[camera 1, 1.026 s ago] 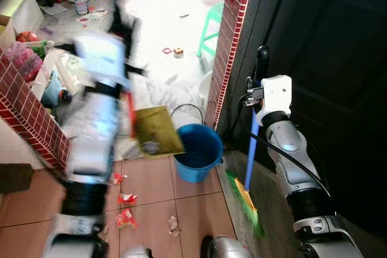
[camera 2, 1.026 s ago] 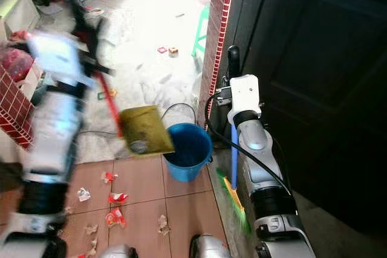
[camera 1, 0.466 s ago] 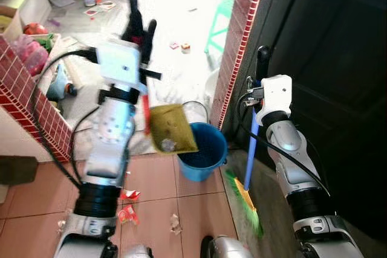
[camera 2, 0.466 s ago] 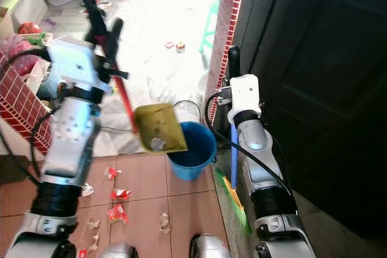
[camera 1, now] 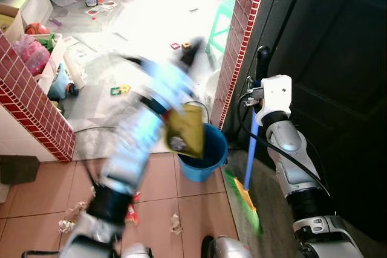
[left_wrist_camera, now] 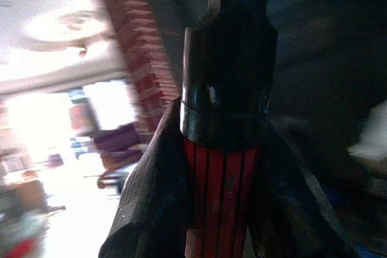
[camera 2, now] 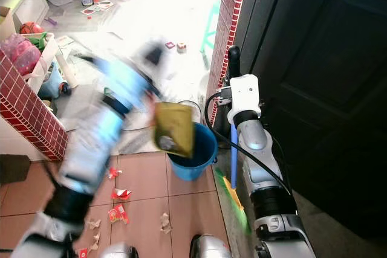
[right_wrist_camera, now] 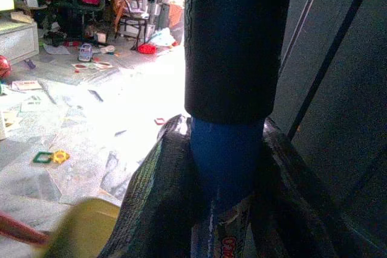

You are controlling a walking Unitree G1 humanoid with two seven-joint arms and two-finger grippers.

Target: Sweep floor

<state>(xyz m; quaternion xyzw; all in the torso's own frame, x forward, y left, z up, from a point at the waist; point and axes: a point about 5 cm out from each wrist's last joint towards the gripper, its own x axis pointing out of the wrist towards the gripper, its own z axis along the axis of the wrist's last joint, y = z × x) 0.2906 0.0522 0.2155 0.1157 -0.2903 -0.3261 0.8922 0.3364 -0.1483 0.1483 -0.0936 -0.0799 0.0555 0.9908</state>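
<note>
Over blue bucket [camera 1: 204, 156]: yellow dustpan [camera 1: 185, 130] tipped, blurred; left tool [left_wrist_camera: 225, 167] clamps red handle; right tool [right_wrist_camera: 227, 167] clamps blue broom [camera 1: 249, 167].

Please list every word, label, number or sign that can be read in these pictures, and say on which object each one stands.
No text can be read in full.
Broom handle: a label near the right gripper shows red characters, cut off by the frame edge and too partial to read.
Dustpan: blurred, no lettering to be made out.
Blue bucket: no lettering seen.
Scraps on the tiles: red and white wrappers, too small to read.
</note>
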